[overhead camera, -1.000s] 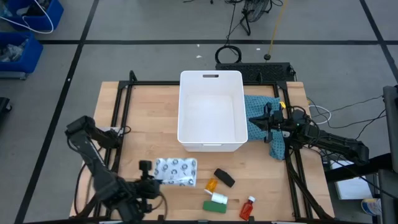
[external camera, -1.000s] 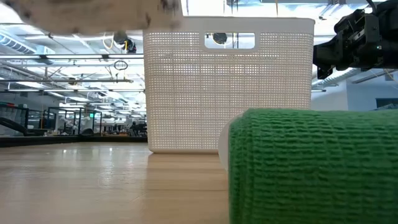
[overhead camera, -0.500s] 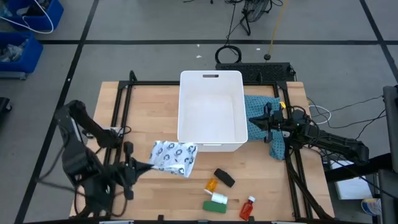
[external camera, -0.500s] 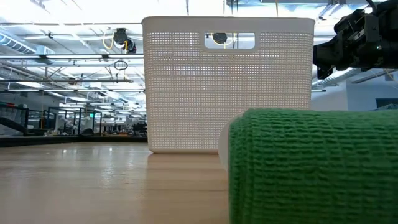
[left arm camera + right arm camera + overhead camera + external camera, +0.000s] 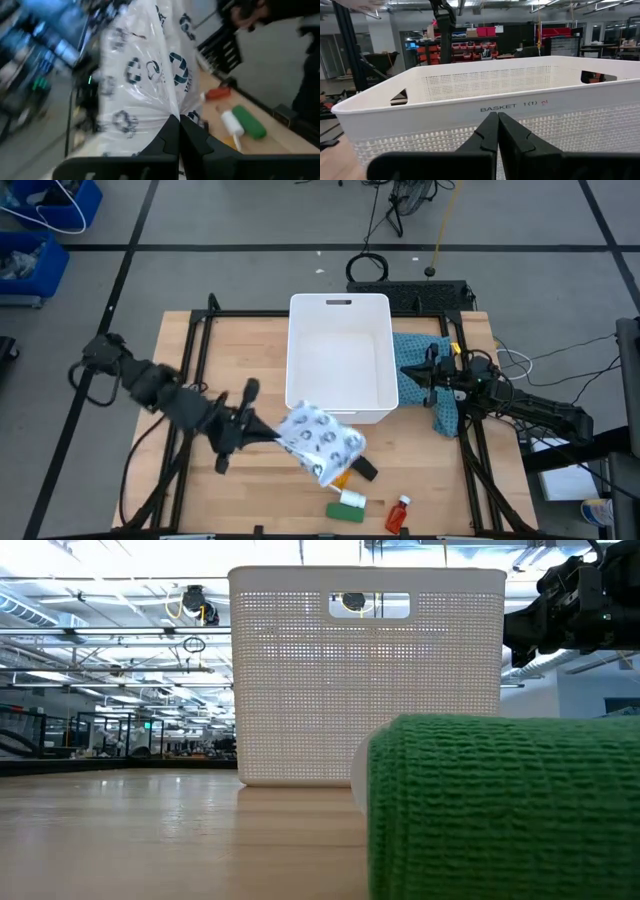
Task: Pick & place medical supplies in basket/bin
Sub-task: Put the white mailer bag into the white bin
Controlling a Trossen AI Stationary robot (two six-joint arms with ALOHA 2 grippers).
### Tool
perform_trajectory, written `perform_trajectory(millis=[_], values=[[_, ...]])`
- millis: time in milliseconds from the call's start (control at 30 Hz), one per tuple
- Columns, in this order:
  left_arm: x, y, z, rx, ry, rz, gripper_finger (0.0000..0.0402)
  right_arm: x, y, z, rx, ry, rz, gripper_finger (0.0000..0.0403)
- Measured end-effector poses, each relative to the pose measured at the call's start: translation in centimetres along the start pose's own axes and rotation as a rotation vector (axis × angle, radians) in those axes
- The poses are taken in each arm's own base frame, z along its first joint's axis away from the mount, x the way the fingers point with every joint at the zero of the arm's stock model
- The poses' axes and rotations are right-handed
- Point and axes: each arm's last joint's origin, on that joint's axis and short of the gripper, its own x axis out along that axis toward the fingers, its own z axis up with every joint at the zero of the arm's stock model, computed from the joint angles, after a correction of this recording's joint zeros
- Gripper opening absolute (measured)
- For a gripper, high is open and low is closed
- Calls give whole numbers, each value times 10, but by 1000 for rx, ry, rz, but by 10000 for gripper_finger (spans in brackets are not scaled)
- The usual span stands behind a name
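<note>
Left wrist view shows the left gripper [image 5: 177,131] pinched shut on the white dark-patterned flat packet [image 5: 142,75], which hangs ahead of its fingertips, clear of the table. Beyond and below it lie the green wrap roll, white bottle and red white-capped bottle [image 5: 217,93]. Judging by this, the carry is under way; next, swing the packet over the white basket [image 5: 338,308] and release. The right gripper [image 5: 415,376] waits closed beside the basket.

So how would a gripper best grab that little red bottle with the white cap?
Probably from straight above, closing across the body of the red white-capped bottle. It lies on its side near the table's front edge, apart from the green wrap roll and white bottle, leaving room for fingers on both long sides.
</note>
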Motion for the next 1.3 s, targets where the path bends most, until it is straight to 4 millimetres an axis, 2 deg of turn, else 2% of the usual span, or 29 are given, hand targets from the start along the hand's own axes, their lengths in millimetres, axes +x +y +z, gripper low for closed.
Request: perform_trajectory(millis=[167, 233, 367, 467, 633, 800, 933, 1100, 1200, 1300], values=[[-1, 31, -14, 42, 3, 41, 0, 0, 0, 0, 10, 5, 1, 0], [-13, 41, -19, 31, 13, 57, 0, 0, 0, 0, 21, 5, 2, 0], [-48, 52, -31, -32, -6, 85, 0, 0, 0, -1, 46, 7, 3, 0], [-66, 48, -51, -68, 1, 122, 0, 0, 0, -1, 54, 9, 2, 0], [-93, 31, -87, -100, -95, 247, 0, 0, 0, -1, 46, 8, 1, 0], [-105, 9, -129, -148, -208, 406, 0, 0, 0, -1, 26, 8, 1, 0], [-102, -9, -162, -202, -259, 516, 0, 0, 0, -1, 7, 7, 1, 0], [-81, -23, -193, -225, -278, 664, 0, 0, 0, -1, -47, 6, 1, 0], [-70, -22, -200, -229, -266, 706, 0, 0, 0, -1, -87, 11, 0, 0], [-61, -14, -199, -228, -253, 697, 0, 0, 0, 0, -143, 0, 1, 0]])
